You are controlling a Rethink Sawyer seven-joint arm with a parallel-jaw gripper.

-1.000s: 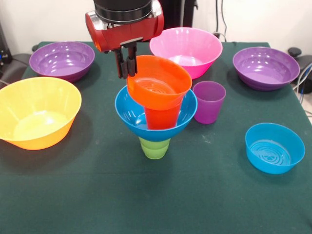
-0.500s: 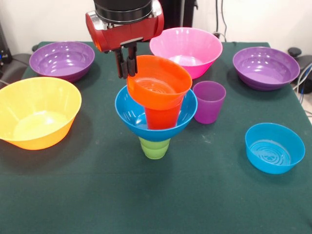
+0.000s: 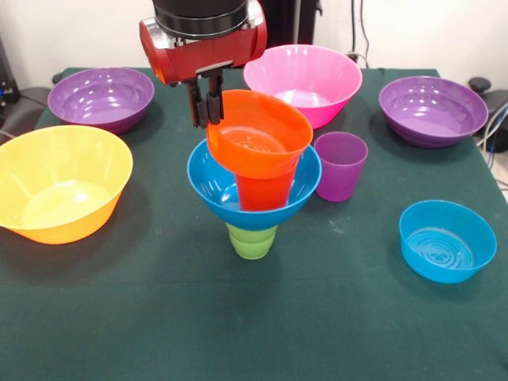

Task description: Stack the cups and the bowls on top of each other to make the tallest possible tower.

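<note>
Front view gives you the tower [image 3: 255, 178] at the centre of the green counter [image 3: 238, 317]: a green cup [image 3: 252, 240] at the bottom, a medium blue bowl [image 3: 214, 184] on it, an orange cup [image 3: 265, 190] standing in that bowl, and a small orange bowl [image 3: 260, 131] on top, tilted slightly. Your hand [image 3: 206, 107] comes down from the top of the frame at the upper left of the stack, its dark fingers [image 3: 214, 101] pinched together on the left rim of the small orange bowl.

Just right of the tower you see the purple cup [image 3: 340, 165] standing upright on the counter, close to the medium blue bowl's rim. A large pink bowl [image 3: 302, 83] sits behind the tower at upper centre. One wide purple bowl [image 3: 101, 98] is at upper left and another purple bowl [image 3: 432, 109] at upper right. At the left edge you have the large yellow-orange bowl [image 3: 61, 182], and at lower right the small shallow blue bowl [image 3: 447, 240], well apart from the stack.
</note>
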